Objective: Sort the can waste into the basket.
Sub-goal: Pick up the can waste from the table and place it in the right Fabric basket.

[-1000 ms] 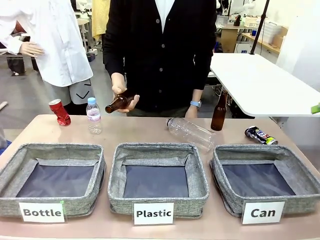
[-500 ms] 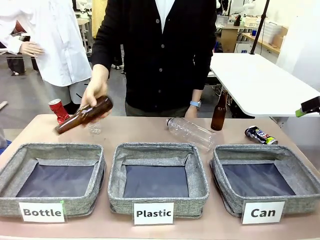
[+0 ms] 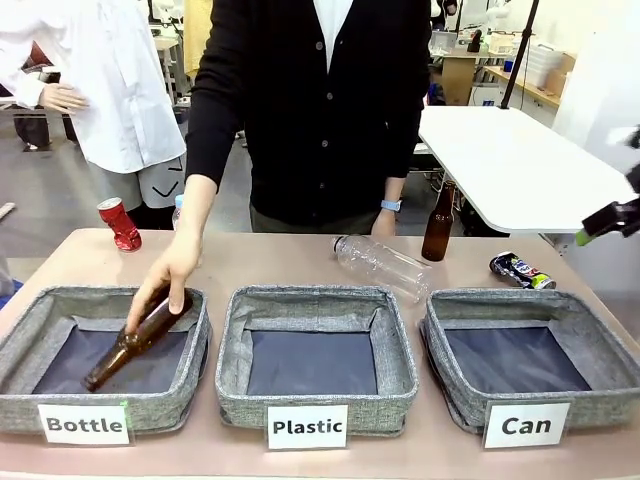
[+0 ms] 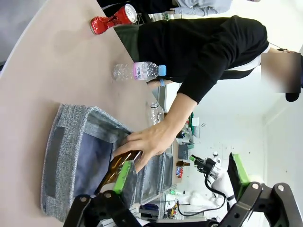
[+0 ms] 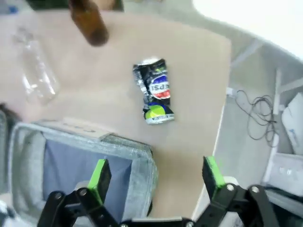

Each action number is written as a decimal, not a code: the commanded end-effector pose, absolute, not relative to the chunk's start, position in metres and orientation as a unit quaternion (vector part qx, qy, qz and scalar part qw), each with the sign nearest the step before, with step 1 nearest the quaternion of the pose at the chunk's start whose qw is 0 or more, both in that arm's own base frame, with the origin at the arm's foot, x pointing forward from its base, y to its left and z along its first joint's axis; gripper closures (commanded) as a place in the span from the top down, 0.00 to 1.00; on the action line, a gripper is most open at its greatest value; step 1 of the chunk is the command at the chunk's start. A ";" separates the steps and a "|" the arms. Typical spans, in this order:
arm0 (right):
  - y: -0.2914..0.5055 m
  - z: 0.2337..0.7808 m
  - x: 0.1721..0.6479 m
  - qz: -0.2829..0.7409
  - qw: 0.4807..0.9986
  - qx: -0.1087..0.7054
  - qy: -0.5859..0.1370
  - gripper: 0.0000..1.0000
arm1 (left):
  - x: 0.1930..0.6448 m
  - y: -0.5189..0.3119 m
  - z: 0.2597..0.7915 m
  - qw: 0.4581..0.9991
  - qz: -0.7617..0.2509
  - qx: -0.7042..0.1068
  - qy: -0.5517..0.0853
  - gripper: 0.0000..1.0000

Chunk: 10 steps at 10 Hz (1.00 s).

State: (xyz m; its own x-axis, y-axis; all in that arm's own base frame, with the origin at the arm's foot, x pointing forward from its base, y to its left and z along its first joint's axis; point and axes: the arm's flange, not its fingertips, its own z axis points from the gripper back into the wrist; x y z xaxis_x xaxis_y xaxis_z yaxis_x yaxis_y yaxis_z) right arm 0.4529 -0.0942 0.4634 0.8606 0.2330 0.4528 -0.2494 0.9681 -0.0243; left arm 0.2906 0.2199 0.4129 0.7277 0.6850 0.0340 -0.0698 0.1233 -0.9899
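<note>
A crushed red can [image 3: 120,223] stands at the table's far left corner and appears again as the red can [image 4: 113,19] in the left wrist view. The dark crushed can [image 3: 521,270] lies at the far right, just behind the "Can" basket [image 3: 500,302]. My right gripper [image 3: 602,221] hangs open at the right edge, high above the table. From its wrist, the right gripper [image 5: 156,174] looks down on the dark can [image 5: 155,91] and the basket's corner [image 5: 142,156]. My left gripper [image 4: 182,172] is open, away from the cans.
A person's hand [image 3: 165,280] lays a brown bottle [image 3: 130,345] into the "Bottle" basket [image 3: 60,300]. The "Plastic" basket [image 3: 315,298] stands in the middle. A clear plastic bottle [image 3: 380,265] lies behind it, an upright brown bottle [image 3: 438,222] beside that. A small water bottle [image 4: 137,71] stands near the red can.
The person's hand has carried the brown bottle left and down into the "Bottle" basket. My right gripper has come farther into view at the right edge.
</note>
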 end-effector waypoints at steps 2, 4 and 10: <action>-0.090 0.448 0.536 0.294 0.948 0.005 -0.119 1.00 | 0.287 0.220 0.414 0.706 0.258 -0.608 -0.256 1.00; -0.084 0.420 0.563 0.405 0.909 -0.058 -0.080 1.00 | 0.287 0.220 0.414 0.706 0.258 -0.608 -0.256 1.00; -0.084 0.406 0.574 0.419 0.903 -0.044 -0.077 1.00 | 0.287 0.220 0.414 0.706 0.258 -0.608 -0.256 1.00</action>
